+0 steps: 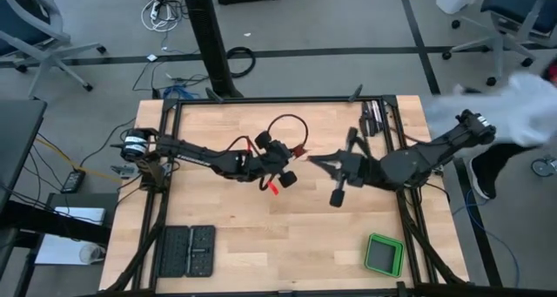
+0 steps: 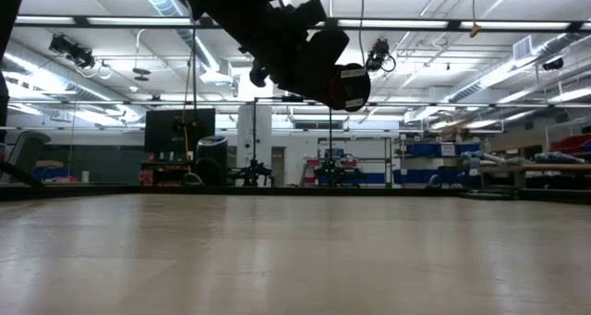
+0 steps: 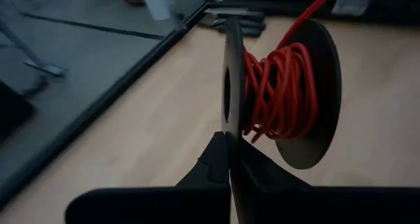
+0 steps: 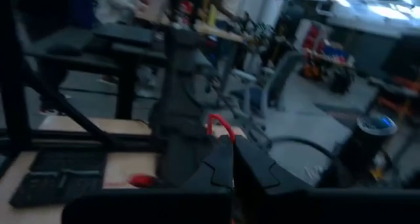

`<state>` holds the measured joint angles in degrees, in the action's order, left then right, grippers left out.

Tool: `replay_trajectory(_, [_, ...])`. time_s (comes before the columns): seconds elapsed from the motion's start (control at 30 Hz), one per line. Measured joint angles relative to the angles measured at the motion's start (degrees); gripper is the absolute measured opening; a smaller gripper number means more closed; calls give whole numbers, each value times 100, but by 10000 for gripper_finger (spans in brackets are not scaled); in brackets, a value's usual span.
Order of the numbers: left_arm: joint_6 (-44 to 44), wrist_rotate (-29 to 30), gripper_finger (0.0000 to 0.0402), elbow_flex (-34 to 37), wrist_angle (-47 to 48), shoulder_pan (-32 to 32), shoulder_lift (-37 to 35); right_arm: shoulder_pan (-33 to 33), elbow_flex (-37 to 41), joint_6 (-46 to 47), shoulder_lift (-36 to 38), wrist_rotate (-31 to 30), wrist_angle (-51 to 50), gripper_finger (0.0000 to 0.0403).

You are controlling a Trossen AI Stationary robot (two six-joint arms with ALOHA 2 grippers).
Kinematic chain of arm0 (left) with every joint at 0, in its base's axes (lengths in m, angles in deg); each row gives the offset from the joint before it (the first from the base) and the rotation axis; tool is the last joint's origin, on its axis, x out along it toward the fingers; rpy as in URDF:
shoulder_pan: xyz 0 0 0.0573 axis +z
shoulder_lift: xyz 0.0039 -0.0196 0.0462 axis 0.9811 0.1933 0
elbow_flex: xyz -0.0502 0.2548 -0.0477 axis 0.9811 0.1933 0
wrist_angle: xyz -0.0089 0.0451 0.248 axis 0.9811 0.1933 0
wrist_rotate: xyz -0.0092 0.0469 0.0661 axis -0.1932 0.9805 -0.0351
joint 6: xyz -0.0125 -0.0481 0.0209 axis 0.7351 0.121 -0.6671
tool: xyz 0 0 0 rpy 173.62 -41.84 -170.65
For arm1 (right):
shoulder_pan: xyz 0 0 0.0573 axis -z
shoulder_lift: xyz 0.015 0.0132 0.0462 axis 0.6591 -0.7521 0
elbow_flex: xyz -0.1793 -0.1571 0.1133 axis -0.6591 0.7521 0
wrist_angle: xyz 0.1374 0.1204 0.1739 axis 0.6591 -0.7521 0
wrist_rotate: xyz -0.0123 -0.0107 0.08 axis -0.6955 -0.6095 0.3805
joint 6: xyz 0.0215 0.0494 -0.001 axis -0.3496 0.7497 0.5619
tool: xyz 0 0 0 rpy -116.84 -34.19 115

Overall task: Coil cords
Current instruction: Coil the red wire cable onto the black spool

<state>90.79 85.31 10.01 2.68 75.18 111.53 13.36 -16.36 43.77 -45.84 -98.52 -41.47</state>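
The left gripper (image 1: 277,168), from above, hovers mid-table near the right gripper (image 1: 315,160), the cord (image 1: 287,123) looping between them, while the left wrist view shows its fingers clamped on a spool (image 3: 282,92) half wound with red cord, and the right wrist view shows closed fingers pinching cord, so winding seems underway and next needs another taut turn.

Matt plastic spool (image 3: 308,86), wood table (image 1: 261,245)

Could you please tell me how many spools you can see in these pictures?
1. The dark spool, wound with red cord, is held off the table by the left gripper near the table's middle. The right gripper is beside it. No other spool shows.
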Motion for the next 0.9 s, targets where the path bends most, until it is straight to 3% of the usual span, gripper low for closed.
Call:
replay_trajectory(0.23, [584,-1404,1,2,-1202,128,2,278,0,-331,-552,517,451,0])
replay_trajectory(0.43, [1064,-2395,1,-5,-2012,213,2,242,0,-736,-650,567,944,0])
replay_trajectory(0.9, [587,-2328,1,-671,-859,238,7,860,-638,-1654,-596,1195,768,0])
